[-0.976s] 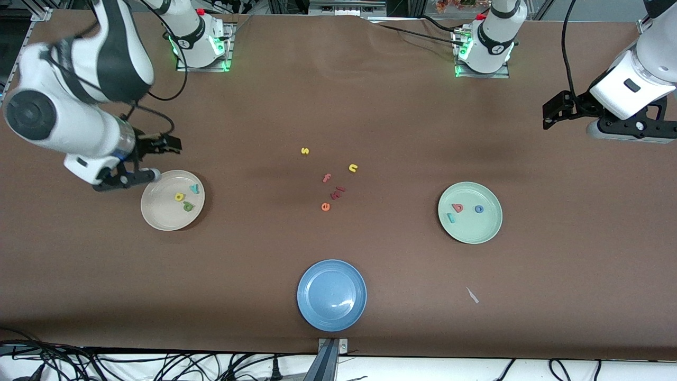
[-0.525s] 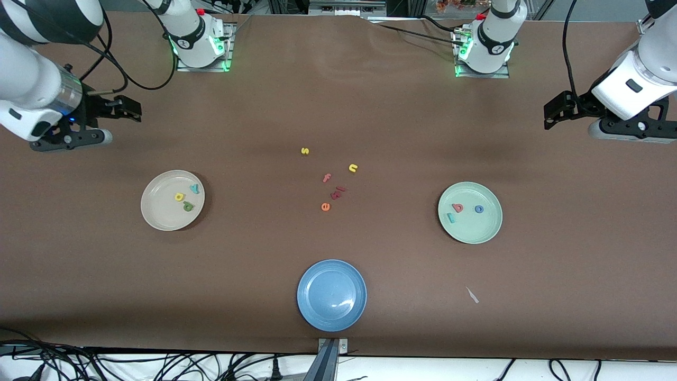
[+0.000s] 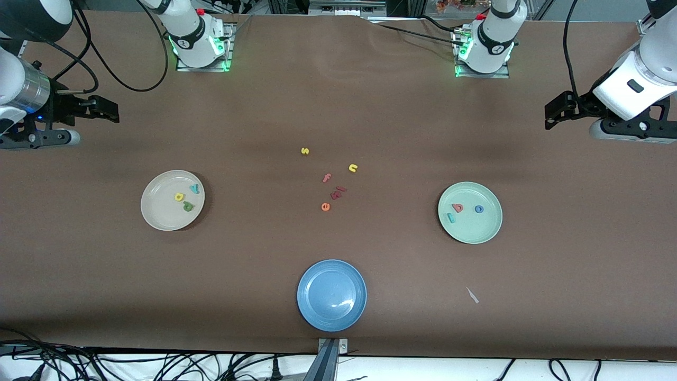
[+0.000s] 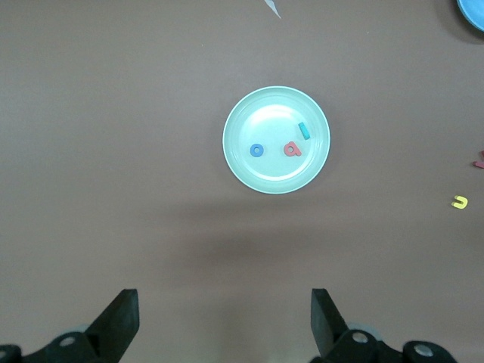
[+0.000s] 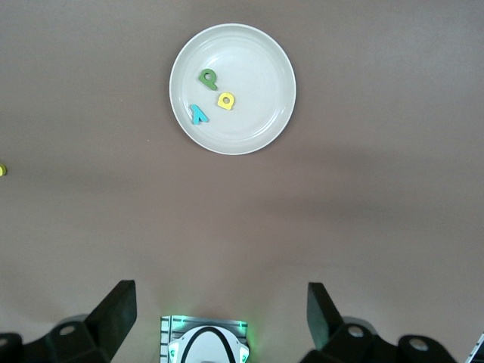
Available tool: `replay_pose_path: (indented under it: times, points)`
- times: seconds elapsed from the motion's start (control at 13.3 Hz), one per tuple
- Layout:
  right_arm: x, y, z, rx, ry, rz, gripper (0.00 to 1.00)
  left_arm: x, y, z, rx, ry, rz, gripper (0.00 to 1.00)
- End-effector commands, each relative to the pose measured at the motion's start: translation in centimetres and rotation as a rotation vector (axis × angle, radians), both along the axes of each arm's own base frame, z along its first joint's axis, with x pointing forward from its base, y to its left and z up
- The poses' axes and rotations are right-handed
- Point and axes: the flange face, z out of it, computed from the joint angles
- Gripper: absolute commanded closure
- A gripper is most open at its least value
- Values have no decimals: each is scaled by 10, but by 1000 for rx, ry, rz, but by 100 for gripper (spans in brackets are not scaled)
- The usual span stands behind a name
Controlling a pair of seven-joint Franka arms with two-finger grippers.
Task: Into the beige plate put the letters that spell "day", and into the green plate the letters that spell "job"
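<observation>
The beige plate (image 3: 158,217) holds the yellow "a" (image 3: 179,197), the dark green "d" (image 3: 188,207) and the teal "y" (image 3: 195,189). In the green plate (image 3: 476,233) lie the salmon "b" (image 3: 458,208), the blue "o" (image 3: 479,209) and the teal "j" (image 3: 451,217). My right gripper (image 3: 108,108) hangs open and empty over bare table at the right arm's end. My left gripper (image 3: 550,114) waits open and empty over the left arm's end. The left wrist view shows the green plate (image 4: 265,174), and the right wrist view shows the beige plate (image 5: 257,68), beneath open jaws.
A blue plate (image 3: 331,295) sits near the front edge, mid-table. Loose letters lie mid-table: yellow "s" (image 3: 304,151), yellow "n" (image 3: 353,168), pink "f" (image 3: 327,178), orange "e" (image 3: 325,207) and dark red pieces (image 3: 337,191). A white scrap (image 3: 472,295) lies nearer the camera than the green plate.
My right arm has drawn away from beside the beige plate, rising and swinging out toward its end of the table. The left arm has barely moved.
</observation>
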Motion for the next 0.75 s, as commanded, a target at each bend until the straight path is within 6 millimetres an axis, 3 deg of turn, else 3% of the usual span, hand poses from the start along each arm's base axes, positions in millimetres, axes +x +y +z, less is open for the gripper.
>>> replay_pose_path:
  times: [0.0,0.68]
  points:
    - [8,2,6,1,-13,-11,0,-4,3,3,-8,10,14,0]
    - [10,-2,6,3,-15,-20,0,-5,4,3,-7,16,9,0]
